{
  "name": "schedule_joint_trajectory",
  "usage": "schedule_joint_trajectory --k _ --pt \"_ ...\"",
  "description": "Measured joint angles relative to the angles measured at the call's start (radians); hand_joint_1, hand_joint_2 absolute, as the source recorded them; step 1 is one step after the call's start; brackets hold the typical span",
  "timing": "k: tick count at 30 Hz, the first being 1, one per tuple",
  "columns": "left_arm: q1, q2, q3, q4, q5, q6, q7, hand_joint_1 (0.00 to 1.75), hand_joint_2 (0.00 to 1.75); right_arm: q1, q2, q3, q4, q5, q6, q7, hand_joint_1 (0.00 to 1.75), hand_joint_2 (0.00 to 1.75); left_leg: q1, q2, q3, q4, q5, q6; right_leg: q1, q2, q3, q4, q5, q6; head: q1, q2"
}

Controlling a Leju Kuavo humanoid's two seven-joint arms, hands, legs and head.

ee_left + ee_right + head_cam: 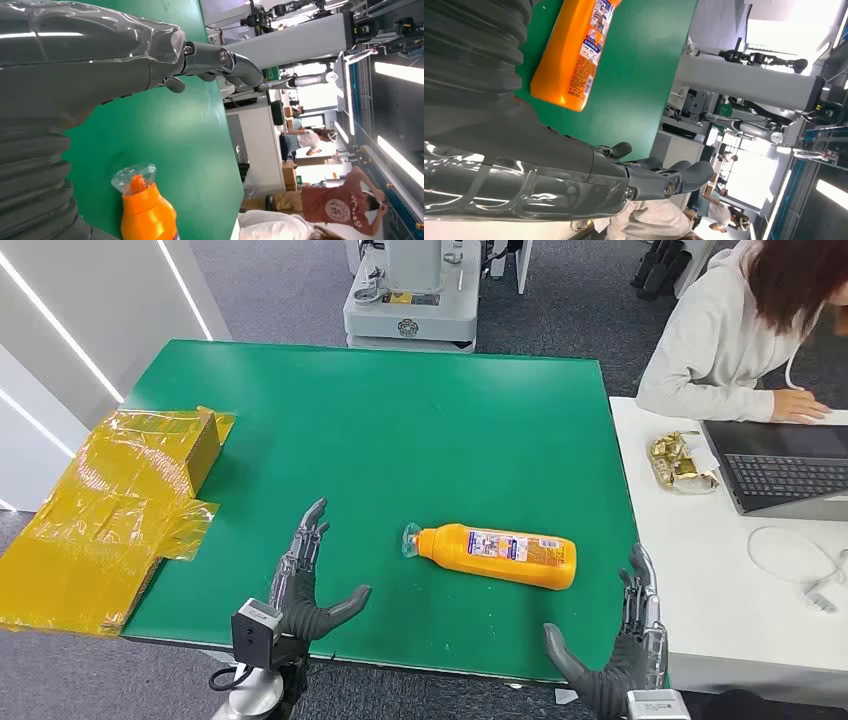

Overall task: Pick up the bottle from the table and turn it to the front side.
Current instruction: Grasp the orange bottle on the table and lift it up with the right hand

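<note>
An orange bottle (pixel 500 553) lies on its side on the green table (pixel 400 420), cap end toward my left hand, its label with small print facing up. Clear film wraps its cap (pixel 134 179). My left hand (pixel 305 585) hovers open over the table's near edge, a short way left of the cap, fingers spread. At the table's near right corner my right hand (pixel 620 650) is open too, just right of and nearer than the bottle's base (pixel 569 55). Neither hand touches the bottle.
Yellow plastic sheeting over a cardboard box (pixel 110 510) covers the table's left edge. A white desk (pixel 700 570) adjoins on the right with a laptop (pixel 780 475), cable and gold wrappers (pixel 680 462); a person (pixel 740 330) sits there. A grey machine base (pixel 410 300) stands beyond the far edge.
</note>
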Motion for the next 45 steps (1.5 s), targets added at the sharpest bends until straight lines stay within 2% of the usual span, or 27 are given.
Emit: schedule_joint_trajectory --k 17,25,35,40,45 --pt "-0.007 -0.001 0.000 0.000 0.007 -0.006 -0.002 0.00 1.75 0.001 -0.001 0.000 0.000 0.021 -0.014 0.009 0.00 1.75 0.000 0.000 0.000 0.000 0.000 0.000 0.000 0.000 0.000 0.000 0.000 0.000 0.000 0.000" --pt "-0.008 0.000 0.000 0.000 0.015 -0.012 -0.009 0.00 1.75 0.006 -0.040 0.014 0.009 -0.050 -0.056 -0.015 0.00 1.75 0.000 0.000 0.000 0.000 0.000 0.000 0.000 0.000 0.000 0.000 0.000 0.000 0.000 0.000" --pt "-0.011 0.001 0.001 0.000 0.021 -0.016 -0.011 0.00 1.75 0.004 -0.063 0.048 0.011 -0.055 -0.082 -0.006 0.00 1.75 0.000 0.000 0.000 0.000 0.000 0.000 0.000 0.000 0.000 0.000 0.000 0.000 0.000 0.000" --pt "-0.028 -0.004 0.000 0.012 0.022 -0.028 -0.017 0.00 1.75 -0.042 -0.082 0.071 0.047 0.008 -0.076 0.045 0.00 1.75 0.000 0.000 0.000 0.000 0.000 0.000 0.000 0.000 0.000 0.000 0.000 0.000 0.000 0.000" --pt "-0.044 -0.015 0.000 0.030 0.019 -0.054 -0.022 0.00 1.75 -0.135 -0.140 0.082 0.149 0.076 -0.060 0.071 0.00 1.75 0.000 0.001 0.001 0.001 0.000 0.000 0.000 0.001 0.001 0.000 0.001 0.001 0.000 0.000"
